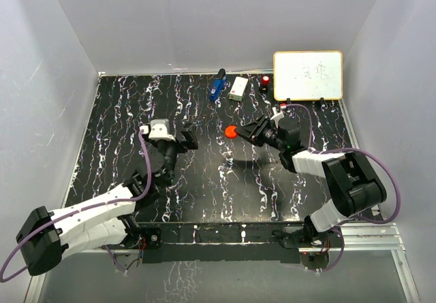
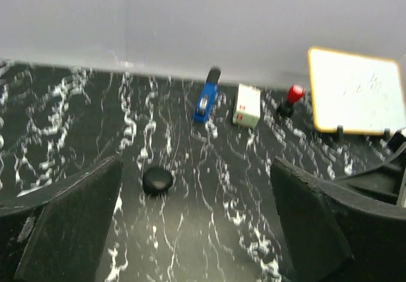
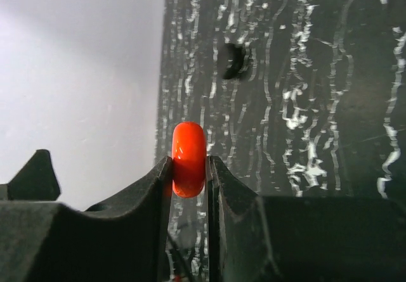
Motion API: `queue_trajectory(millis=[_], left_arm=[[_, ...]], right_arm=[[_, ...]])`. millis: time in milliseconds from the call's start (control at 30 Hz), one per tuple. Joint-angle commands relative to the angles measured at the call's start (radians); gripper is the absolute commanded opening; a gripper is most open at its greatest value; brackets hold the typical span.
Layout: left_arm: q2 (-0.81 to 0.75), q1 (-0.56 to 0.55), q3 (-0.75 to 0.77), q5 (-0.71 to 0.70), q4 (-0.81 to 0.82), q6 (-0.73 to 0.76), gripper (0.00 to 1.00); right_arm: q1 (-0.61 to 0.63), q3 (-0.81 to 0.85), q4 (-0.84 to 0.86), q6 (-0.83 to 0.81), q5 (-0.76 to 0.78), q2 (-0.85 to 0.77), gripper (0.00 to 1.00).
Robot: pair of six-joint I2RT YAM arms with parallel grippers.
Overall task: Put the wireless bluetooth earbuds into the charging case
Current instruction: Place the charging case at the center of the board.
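R pincer (image 3: 189,168) narrow, jaws clamped on a glossy orange-red round puck (image 3: 189,158), gripped edge-on by its flat faces and held above the black white-veined marble-look table (image 1: 122,133). L pincer (image 2: 190,222) at approx 9 o'clock of it in top view, jaws wide, nothing between them. Matte black round disc (image 2: 157,180) lies flat on the table at 11 o'clock just ahead of L fingers. Further out, 12 o'clock edge of table, L to R: blue stapler-like tool (image 1: 217,85), small white box (image 1: 238,88), small red-topped black bottle-like thing, yellow-framed whiteboard (image 1: 308,75). Red-topped thing sits approx 1 o'clock from R pincer, well apart. Can't make out whether any earbuds are there.
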Motion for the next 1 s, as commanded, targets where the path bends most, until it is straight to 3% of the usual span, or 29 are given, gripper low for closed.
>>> queue_trajectory(millis=[0, 200, 533, 767, 967], left_arm=[[-0.005, 0.020, 0.137, 0.010, -0.542, -0.275, 0.99], [-0.038, 0.050, 0.195, 0.106, -0.735, -0.413, 0.99], [-0.136, 0.189, 0.237, 0.054, -0.959, -0.480, 0.99], [-0.177, 0.273, 0.228, 0.002, -1.044, -0.574, 0.99], [-0.142, 0.395, 0.261, 0.079, -1.011, -0.537, 0.99]], right_arm=[[-0.002, 0.044, -0.102, -0.130, 0.063, 0.032, 0.02], [-0.002, 0.078, -0.086, -0.153, 0.066, 0.111, 0.01], [0.000, 0.122, -0.100, -0.175, 0.071, 0.199, 0.02], [0.004, 0.138, -0.130, -0.186, 0.069, 0.246, 0.13], [0.004, 0.134, -0.130, -0.186, 0.065, 0.253, 0.24]])
